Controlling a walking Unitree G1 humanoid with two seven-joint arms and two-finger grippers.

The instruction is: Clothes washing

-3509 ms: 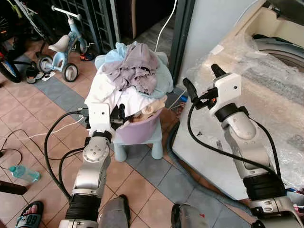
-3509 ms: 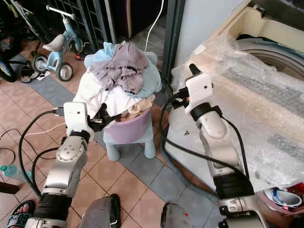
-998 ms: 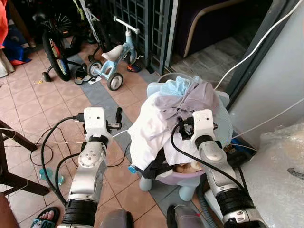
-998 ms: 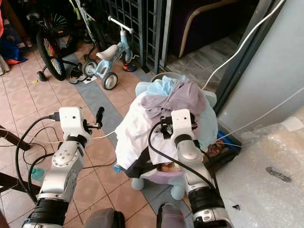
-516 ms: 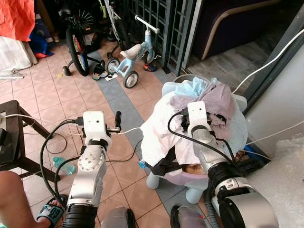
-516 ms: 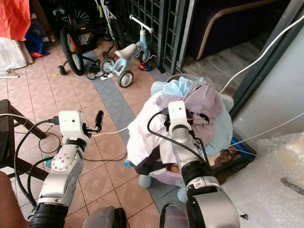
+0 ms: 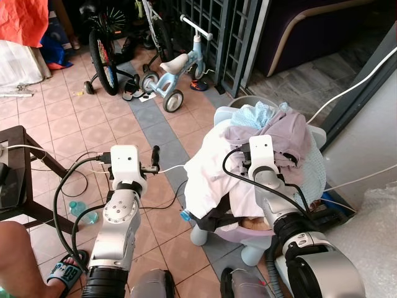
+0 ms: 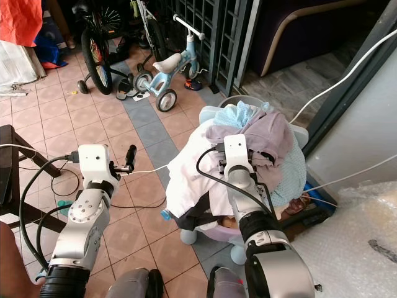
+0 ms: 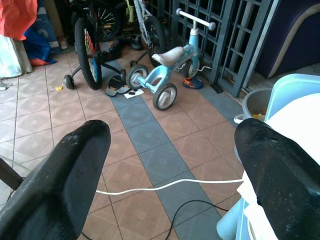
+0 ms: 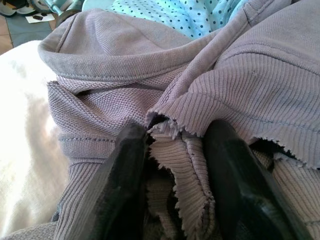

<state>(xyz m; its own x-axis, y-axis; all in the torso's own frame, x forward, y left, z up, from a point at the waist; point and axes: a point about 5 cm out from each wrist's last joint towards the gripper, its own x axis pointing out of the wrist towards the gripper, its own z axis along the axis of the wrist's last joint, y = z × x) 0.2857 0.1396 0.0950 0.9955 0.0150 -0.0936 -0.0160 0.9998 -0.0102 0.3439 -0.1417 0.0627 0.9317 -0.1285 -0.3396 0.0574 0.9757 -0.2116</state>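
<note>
A: What did the right wrist view show?
B: The right gripper pushed into a mauve ribbed garment. Both black fingers were set apart, with a raw frayed edge of that knit bunched between them.

A: Closed on it?
B: No, a gap was left, with cloth in it and touching both fingers.

A: Anything else?
B: Pale blue dotted fabric lay behind the mauve folds, white cloth lay beside them, and a bit of tiled floor showed in the corner.
</note>
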